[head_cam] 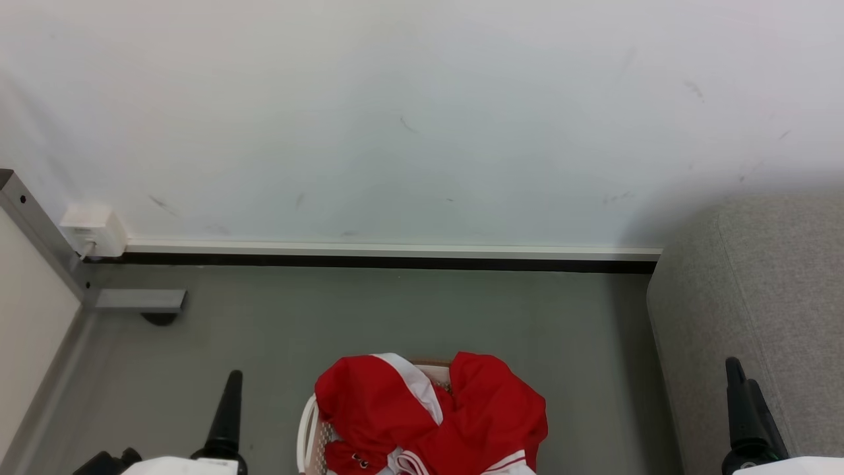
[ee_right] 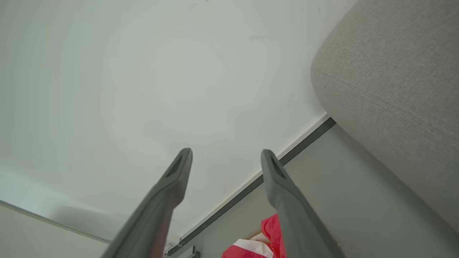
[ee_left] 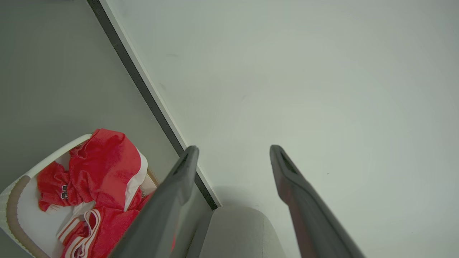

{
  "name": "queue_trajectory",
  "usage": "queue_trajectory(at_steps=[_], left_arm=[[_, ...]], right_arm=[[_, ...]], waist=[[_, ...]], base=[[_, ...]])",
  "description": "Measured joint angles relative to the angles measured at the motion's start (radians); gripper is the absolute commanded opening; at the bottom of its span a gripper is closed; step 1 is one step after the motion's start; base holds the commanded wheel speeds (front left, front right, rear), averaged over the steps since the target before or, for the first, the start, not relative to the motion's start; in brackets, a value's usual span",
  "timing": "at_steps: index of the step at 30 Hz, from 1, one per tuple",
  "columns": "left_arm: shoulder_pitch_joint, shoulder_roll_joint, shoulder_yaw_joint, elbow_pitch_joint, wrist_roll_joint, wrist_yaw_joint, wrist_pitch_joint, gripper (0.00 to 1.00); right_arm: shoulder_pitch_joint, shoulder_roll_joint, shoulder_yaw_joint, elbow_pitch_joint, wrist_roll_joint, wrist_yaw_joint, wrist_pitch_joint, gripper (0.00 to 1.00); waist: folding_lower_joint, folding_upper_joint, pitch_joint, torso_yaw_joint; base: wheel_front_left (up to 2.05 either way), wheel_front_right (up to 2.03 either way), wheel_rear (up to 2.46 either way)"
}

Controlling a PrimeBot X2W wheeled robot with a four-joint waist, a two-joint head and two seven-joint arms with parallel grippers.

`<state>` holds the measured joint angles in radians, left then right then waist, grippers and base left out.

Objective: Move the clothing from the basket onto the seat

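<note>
The red clothing with white panels lies heaped in the cream-white basket at the bottom centre of the head view, on the floor. The grey sofa seat stands to the right of it. My left gripper hangs left of the basket and my right gripper in front of the sofa's side, both clear of the fabric. In the left wrist view the left gripper is open and empty, with the clothing, basket rim and sofa below. The right gripper is open too, beside the sofa and well to the right of the clothing.
A white wall with a dark baseboard runs behind the basket. A white socket box sits at the wall's left end, above a metal frame foot and a pale panel. Grey floor lies between wall and basket.
</note>
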<state>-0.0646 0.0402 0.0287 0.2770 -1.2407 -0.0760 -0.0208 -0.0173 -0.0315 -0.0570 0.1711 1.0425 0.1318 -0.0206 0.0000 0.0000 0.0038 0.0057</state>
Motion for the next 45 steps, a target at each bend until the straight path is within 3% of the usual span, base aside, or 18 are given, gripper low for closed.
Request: queue_trajectory(at_steps=[22, 45], left_arm=[[0.004, 0.002, -0.037, -0.029, 0.482, 0.026, -0.071, 1.00], [0.012, 0.035, -0.075, -0.059, 0.798, 0.051, -0.137, 1.00]], right_arm=[[0.018, -0.005, 0.015, -0.012, -0.441, 0.000, -0.074, 1.00], [0.031, -0.006, 0.003, -0.009, -0.726, 0.000, -0.137, 1.00]], waist=[[0.0000, 0.0000, 0.000, -0.004], [0.0000, 0.0000, 0.004, -0.002]], base=[[0.00, 0.00, 0.00], [0.00, 0.00, 0.00]])
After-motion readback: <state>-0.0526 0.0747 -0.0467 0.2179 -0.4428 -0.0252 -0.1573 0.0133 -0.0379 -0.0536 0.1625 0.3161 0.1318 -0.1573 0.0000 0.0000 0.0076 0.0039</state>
